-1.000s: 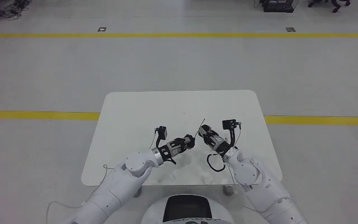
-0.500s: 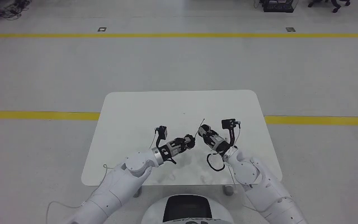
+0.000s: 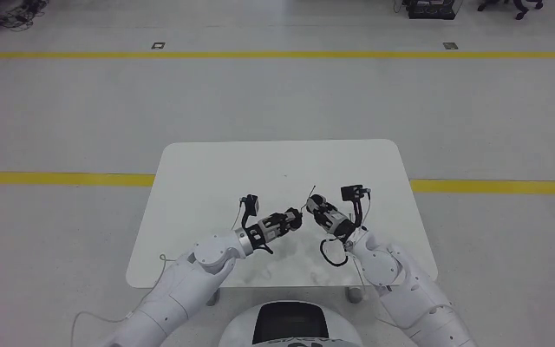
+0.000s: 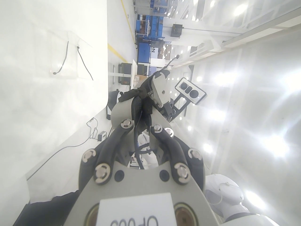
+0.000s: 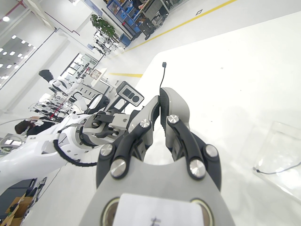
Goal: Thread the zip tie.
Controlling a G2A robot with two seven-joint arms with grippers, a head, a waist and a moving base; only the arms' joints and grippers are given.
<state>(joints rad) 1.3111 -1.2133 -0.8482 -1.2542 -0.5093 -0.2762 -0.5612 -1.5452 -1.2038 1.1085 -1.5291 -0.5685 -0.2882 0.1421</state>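
"Zip tie (image 5: 162,77) is up off the table (image 3: 277,165), look. The right gripper (image 5: 160,99) has it pinched tight, and the little square head pokes out past the tips, pointing away over the tabletop."

"And the other arm?"

"The left gripper (image 3: 293,218) sits just beside the right one, nose to nose above the middle of the table. I can't tell from here whether it has hold of anything or has let go. I can't make out where the tail runs either."

"Doesn't look like much to carry."

"Weighs next to nothing, I'd say. The bother is that it's a thin, springy strap of smooth plastic. It'll bow and flick if it's held far from the end, and it could slide through a loose pinch. Only the head looks stiff."

"So where would you grab it?"

"Close behind the head with one gripper, as the right one does, so the slot sits steady. Then take the tail right near its tip with the other, so the tip doesn't wander when it's fed in. Flat sides against the gripping faces, or it twists."

"Any spares?"

"A clear bag (image 5: 282,132) lies on the table off to the side, with a spare tie (image 5: 274,172) in it."
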